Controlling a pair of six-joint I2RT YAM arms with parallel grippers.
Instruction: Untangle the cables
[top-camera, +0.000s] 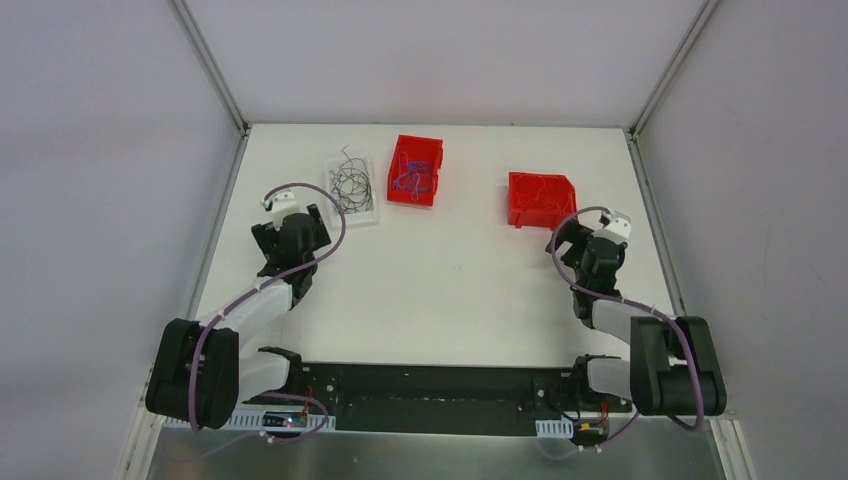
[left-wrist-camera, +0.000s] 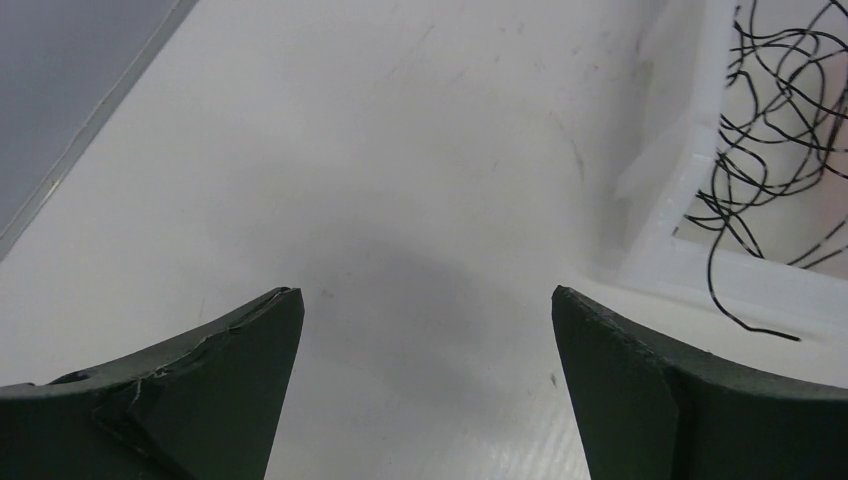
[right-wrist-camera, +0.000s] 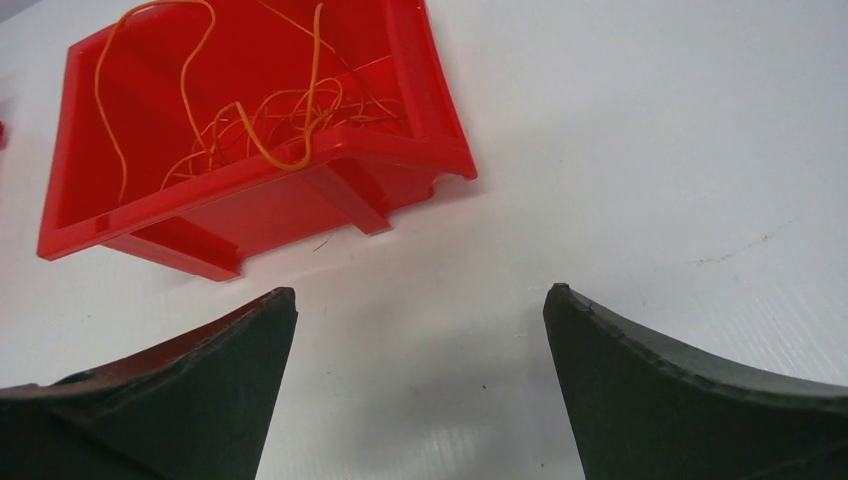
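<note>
Thin black cables (top-camera: 351, 184) lie curled in a white tray (top-camera: 372, 213) at the back left; they also show in the left wrist view (left-wrist-camera: 770, 110). Blue cables (top-camera: 414, 176) lie in a red bin (top-camera: 400, 150) at the back centre. Orange cables (right-wrist-camera: 270, 125) lie in a second red bin (top-camera: 518, 210) at the right, also seen in the right wrist view (right-wrist-camera: 420, 90). My left gripper (left-wrist-camera: 428, 300) is open and empty over bare table, left of the white tray. My right gripper (right-wrist-camera: 420, 295) is open and empty just in front of the orange-cable bin.
The white table (top-camera: 450, 290) is bounded by grey walls with metal rails at left (top-camera: 215, 220) and right (top-camera: 655, 220). A black bar (top-camera: 430, 385) spans the near edge between the arm bases.
</note>
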